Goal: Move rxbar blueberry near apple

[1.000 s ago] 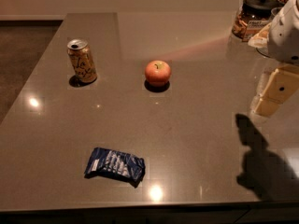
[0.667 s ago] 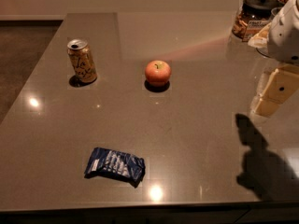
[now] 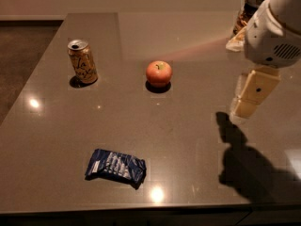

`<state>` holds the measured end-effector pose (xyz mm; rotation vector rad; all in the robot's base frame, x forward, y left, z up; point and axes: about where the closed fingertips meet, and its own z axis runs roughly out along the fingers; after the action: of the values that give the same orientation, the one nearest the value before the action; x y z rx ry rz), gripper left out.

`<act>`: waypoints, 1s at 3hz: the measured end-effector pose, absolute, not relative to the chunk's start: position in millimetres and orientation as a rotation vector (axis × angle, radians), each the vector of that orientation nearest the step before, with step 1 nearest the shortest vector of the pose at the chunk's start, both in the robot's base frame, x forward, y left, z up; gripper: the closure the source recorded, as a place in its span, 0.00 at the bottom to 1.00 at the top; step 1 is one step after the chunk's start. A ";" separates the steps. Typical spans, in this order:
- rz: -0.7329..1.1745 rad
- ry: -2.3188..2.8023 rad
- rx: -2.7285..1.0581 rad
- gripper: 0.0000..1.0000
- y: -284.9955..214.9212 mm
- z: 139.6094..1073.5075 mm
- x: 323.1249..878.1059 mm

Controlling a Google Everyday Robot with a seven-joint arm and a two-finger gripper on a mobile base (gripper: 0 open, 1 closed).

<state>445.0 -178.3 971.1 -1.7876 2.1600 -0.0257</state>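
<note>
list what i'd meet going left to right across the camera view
gold can → rxbar blueberry → apple → hand, hanging above the right side of the table

robot's a chunky white rounded plastic arm housing [image 3: 270,29] with a small slotted vent grille [image 3: 287,51] on its side. under it, over the right side of the glossy grey-brown tabletop [image 3: 141,126], hangs the pale cream blocky gripper [image 3: 251,95], flat slabs, no markings i can make out.
</note>
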 end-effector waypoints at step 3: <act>0.244 1.966 -1.971 0.00 -68.9 919.5 391.9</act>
<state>391.9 -68.9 919.5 -1.9706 1.9660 0.2441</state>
